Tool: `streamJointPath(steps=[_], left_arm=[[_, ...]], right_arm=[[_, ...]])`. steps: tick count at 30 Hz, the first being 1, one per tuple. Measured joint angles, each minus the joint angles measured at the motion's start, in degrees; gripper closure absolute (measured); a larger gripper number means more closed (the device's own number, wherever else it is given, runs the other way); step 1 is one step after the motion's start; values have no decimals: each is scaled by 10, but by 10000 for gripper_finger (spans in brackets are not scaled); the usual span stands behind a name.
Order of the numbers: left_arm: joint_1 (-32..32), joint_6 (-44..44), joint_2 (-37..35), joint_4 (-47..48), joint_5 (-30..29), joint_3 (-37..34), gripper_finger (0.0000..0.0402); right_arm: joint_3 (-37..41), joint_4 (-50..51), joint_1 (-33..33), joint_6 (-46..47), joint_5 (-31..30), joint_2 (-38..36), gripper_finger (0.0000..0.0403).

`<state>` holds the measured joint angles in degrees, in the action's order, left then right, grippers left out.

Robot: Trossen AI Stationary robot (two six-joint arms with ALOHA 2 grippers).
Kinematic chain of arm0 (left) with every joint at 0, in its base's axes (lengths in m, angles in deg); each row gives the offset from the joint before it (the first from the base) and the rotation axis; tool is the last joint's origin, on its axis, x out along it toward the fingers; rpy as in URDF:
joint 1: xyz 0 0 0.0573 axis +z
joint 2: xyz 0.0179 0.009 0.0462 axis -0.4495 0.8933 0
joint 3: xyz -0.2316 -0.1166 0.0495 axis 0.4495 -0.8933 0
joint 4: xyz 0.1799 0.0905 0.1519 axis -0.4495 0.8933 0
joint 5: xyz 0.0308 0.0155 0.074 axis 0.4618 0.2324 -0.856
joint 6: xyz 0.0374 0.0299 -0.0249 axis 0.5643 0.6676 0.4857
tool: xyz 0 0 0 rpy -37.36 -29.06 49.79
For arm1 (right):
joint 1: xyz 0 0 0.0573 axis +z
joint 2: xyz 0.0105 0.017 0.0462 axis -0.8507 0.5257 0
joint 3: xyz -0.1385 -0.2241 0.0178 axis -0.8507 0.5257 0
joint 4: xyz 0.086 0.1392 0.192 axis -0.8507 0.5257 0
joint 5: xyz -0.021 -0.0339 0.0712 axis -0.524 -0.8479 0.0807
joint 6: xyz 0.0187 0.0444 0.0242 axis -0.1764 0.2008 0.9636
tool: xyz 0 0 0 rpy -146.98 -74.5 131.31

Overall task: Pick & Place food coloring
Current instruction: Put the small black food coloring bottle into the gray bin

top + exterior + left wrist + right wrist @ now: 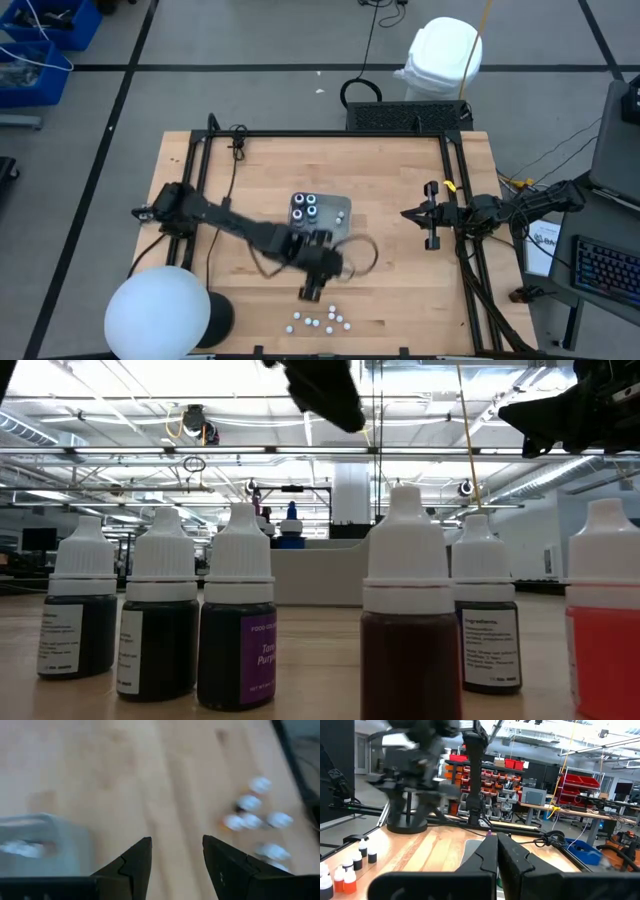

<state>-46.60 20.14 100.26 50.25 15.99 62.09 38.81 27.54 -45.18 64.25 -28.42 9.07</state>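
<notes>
Between the tray and the loose bottles, above the middle of the bench, the left gripper point(312, 293) hangs with its two fingers point(135, 862) spread and nothing between them. In the left wrist view bare wood shows through the gap, so the fingers touch no bottle.

Behind this gripper, toward the far edge of the bench, a grey tray point(336, 212) lies flat on the wood. Four food coloring bottles point(305, 208) stand in it, packed in a square at the tray's left end, seen from above as dark rings with pale centres.

Near the front edge of the bench, just ahead of the left gripper, a loose cluster of white-capped bottles point(318, 320) stands upright, some touching, some slightly apart. In the low view these show as a row of dark bottles point(160, 615) with a red-orange bottle point(603, 615) at the right end.

At the right edge of the bench, well apart from the tray and the bottles, the right gripper point(410, 214) waits with its fingers point(487, 857) pressed together and holding nothing.

At the front left corner a white round lamp shade point(157, 313) sits over a dark base.
</notes>
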Motion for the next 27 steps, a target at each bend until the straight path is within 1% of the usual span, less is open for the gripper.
streamJointPath(steps=[4,7,9,11,19,27], left_arm=[[-47,-55,-1,39,-4,0,220],[-74,-113,2,82,-28,0,220],[-86,-146,9,88,-36,0,220],[-97,-163,21,94,-33,0,220],[-122,-219,54,85,27,0,220],[-138,-257,74,83,30,-1,220]], right_arm=[[0,0,0,0,0,0,403],[0,0,0,1,0,0,403],[0,0,0,2,0,0,403],[0,0,0,2,0,0,403],[0,0,0,12,0,0,403],[0,1,0,12,0,0,403]])
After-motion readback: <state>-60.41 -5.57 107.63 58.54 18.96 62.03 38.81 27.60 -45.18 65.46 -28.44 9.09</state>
